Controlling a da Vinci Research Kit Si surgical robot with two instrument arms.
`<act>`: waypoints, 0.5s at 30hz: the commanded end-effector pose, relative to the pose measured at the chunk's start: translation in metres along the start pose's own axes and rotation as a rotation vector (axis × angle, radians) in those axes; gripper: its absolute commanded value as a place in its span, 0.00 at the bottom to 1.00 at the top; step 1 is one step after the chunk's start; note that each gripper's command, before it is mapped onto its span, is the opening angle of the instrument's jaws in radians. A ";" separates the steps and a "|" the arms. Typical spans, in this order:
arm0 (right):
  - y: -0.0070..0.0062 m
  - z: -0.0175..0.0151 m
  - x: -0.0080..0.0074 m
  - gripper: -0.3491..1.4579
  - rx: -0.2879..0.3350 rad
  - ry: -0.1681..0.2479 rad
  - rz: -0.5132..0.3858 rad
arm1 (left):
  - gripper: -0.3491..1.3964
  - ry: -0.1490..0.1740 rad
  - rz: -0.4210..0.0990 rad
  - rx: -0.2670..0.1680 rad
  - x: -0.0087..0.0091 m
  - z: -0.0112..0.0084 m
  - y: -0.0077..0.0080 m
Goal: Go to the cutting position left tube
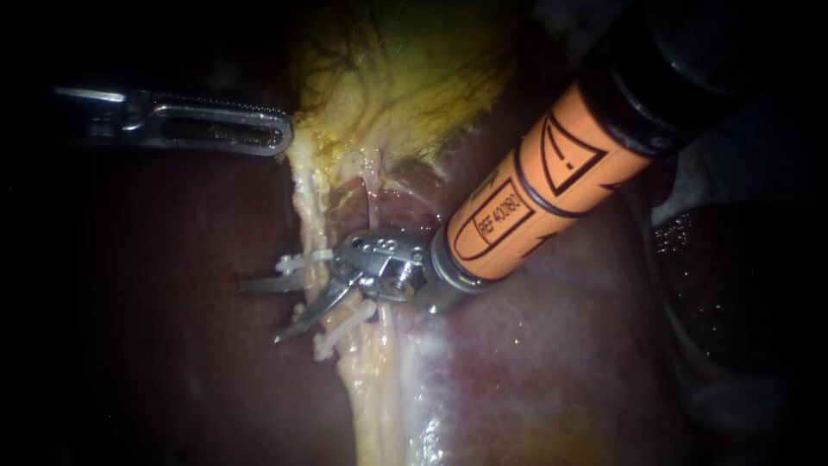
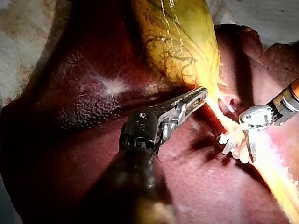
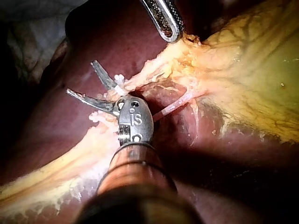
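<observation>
The left tube (image 1: pixel 317 226) is a pale yellow strand running down from the gallbladder (image 1: pixel 405 78) over the liver (image 1: pixel 535 362). It carries white clips, an upper clip (image 1: pixel 304 259) and a lower clip (image 1: pixel 345 326). My right instrument (image 1: pixel 259 309), on an orange shaft, has its two blades open astride the tube between those clips; the right wrist view shows the same gap between the right instrument's (image 3: pixel 81 77) blades. My left instrument (image 1: pixel 280 136) is shut on the gallbladder's yellow lower edge, and its jaws (image 2: pixel 198 95) hold that edge taut.
A thin pinkish right tube (image 1: pixel 371 185) runs beside the left one, just above the right instrument's wrist. Dark liver surrounds the strand on both sides. Pale cloth (image 2: pixel 261 14) lies beyond the liver.
</observation>
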 end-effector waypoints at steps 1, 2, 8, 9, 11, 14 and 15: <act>-0.0002 -0.0001 0.0005 0.71 0.000 0.002 -0.002 | 0.00 0.000 0.000 -0.001 0.0000 0.0000 0.0000; -0.0005 -0.0002 0.0010 0.70 0.001 0.004 0.000 | 0.00 0.000 0.000 -0.001 0.0000 0.0000 0.0000; -0.0019 -0.0006 0.0038 0.66 0.006 0.016 0.007 | 0.00 0.000 0.000 -0.001 0.0000 0.0000 0.0000; -0.0020 -0.0007 0.0041 0.66 0.007 0.017 0.008 | 0.00 0.000 0.000 -0.001 0.0000 0.0000 0.0000; -0.0022 -0.0007 0.0045 0.64 0.007 0.018 0.010 | 0.00 0.000 0.000 -0.001 0.0000 0.0000 0.0000; -0.0023 -0.0006 0.0046 0.56 0.008 0.019 0.011 | 0.00 0.000 0.000 -0.001 0.0000 0.0000 0.0000; -0.0023 -0.0006 0.0046 0.50 0.008 0.019 0.011 | 0.00 0.000 0.000 -0.001 0.0000 0.0000 0.0000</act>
